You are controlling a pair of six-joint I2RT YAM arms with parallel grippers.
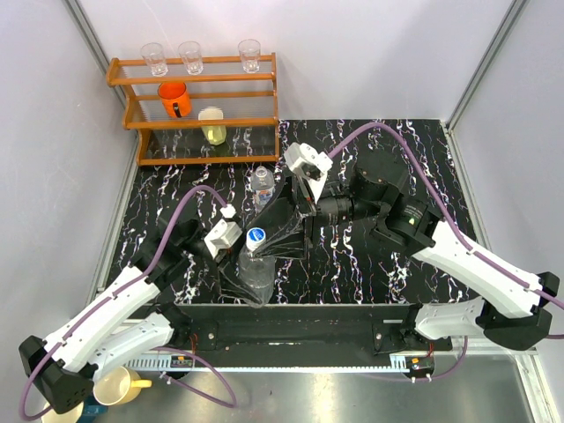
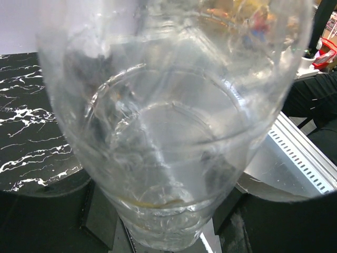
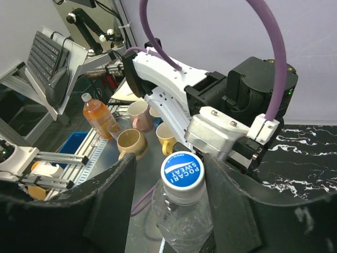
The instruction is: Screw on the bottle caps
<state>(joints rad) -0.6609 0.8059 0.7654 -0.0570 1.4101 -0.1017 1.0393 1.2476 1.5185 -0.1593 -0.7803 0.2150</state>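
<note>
My left tool (image 1: 240, 254) pinched the clear plastic water bottle (image 2: 168, 132) at lower centre of the frame. My right tool (image 3: 169, 169) stood spread around its white, blue-topped round plastic cap (image 3: 182, 170).

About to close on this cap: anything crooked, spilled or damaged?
Nothing stands out. The white, blue-topped cap sits on the neck of the wide clear plastic bottle, between the fingers of the open right gripper. The left gripper holds that bottle upright. No spill on the black marbled table.

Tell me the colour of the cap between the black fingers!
The cap is blue, white-lettered; right wrist view.
</note>
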